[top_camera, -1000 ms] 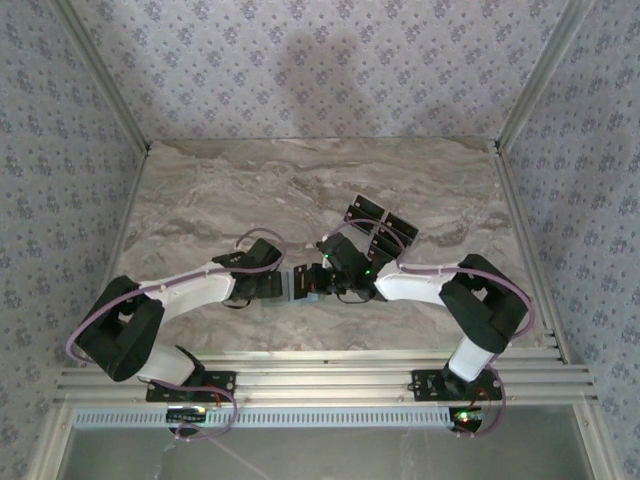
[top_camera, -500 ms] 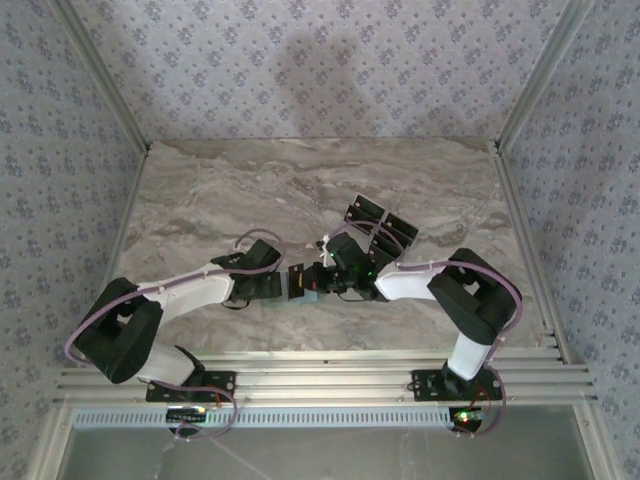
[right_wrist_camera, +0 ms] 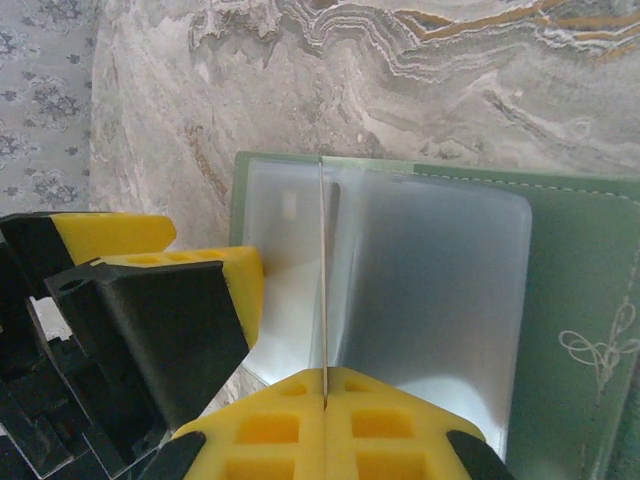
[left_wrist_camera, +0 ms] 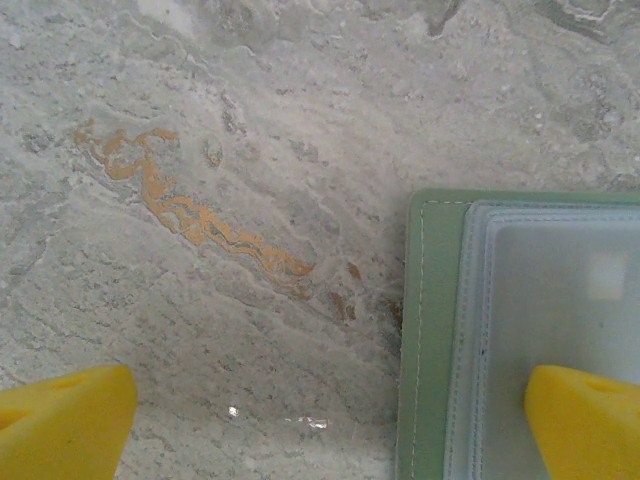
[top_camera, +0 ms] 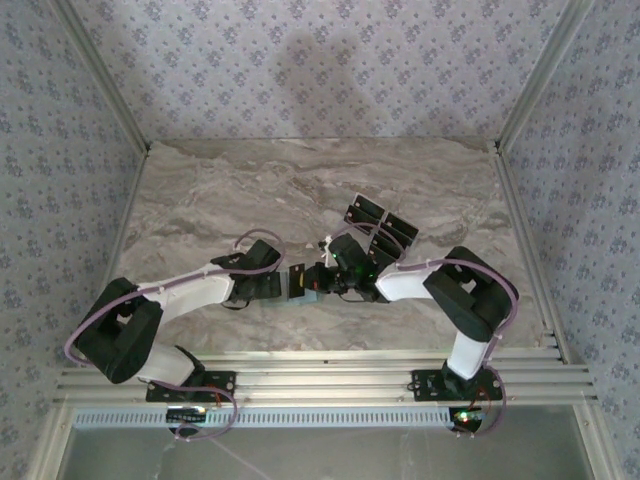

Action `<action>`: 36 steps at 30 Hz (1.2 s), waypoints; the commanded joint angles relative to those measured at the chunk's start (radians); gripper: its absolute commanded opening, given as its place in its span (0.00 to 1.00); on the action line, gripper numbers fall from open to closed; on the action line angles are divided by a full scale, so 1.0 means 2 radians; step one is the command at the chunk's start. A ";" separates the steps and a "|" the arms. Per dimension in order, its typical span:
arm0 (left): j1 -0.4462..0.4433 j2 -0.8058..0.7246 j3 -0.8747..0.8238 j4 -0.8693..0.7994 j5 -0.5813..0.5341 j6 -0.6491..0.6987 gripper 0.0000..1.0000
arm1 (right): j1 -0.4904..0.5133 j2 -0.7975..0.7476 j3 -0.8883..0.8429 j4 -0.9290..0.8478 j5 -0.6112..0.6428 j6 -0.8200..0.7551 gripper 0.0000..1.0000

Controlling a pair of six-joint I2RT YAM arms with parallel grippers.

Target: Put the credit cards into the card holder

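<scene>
A pale sage-green card holder of soft stitched material lies opened out flat on the grey veined marble bench. It sits toward the near middle, right where the two arms meet. Its frosted clear plastic sleeves face up.

The right tool has its yellow pads pressed together on a thin dark flat card. The card stands on edge over the sleeves, so from the wrist it reads as one fine line running from the pads to the holder's far rim. I cannot tell whether its lower edge has entered a sleeve or only rests on top.

The left tool is spread wide apart and gripping nothing. One of its yellow fingertips is over the clear sleeve at the holder's edge, and the other is out over bare bench. From the right wrist view that near fingertip looks to be down on the sleeve, just beside the upright card, though whether it actually presses I cannot say.

Farther back and to the right, well apart from the holder, a small fan of black rectangular cards lies on the bench.
</scene>
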 commanded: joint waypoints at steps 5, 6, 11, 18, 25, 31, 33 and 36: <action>0.000 0.003 -0.014 -0.039 -0.014 -0.004 1.00 | -0.002 0.017 -0.002 0.022 -0.010 0.014 0.00; 0.000 0.003 -0.014 -0.039 -0.014 -0.004 1.00 | -0.001 0.019 -0.003 0.024 -0.011 0.015 0.00; 0.000 0.003 -0.015 -0.039 -0.014 -0.005 1.00 | -0.001 0.026 -0.004 0.034 -0.015 0.022 0.00; 0.000 0.003 -0.015 -0.038 -0.014 -0.005 1.00 | -0.001 0.036 -0.011 0.062 -0.021 0.040 0.00; 0.000 0.002 -0.016 -0.038 -0.014 -0.005 1.00 | -0.002 0.039 -0.020 0.091 -0.022 0.063 0.00; 0.001 0.000 -0.017 -0.039 -0.013 -0.005 1.00 | -0.002 0.026 -0.029 0.084 -0.013 0.064 0.00; 0.000 -0.002 -0.017 -0.040 -0.012 -0.006 1.00 | -0.002 0.022 -0.030 0.070 -0.009 0.057 0.00; 0.000 -0.008 -0.015 -0.042 -0.011 -0.006 1.00 | -0.003 0.017 -0.033 0.053 -0.005 0.052 0.00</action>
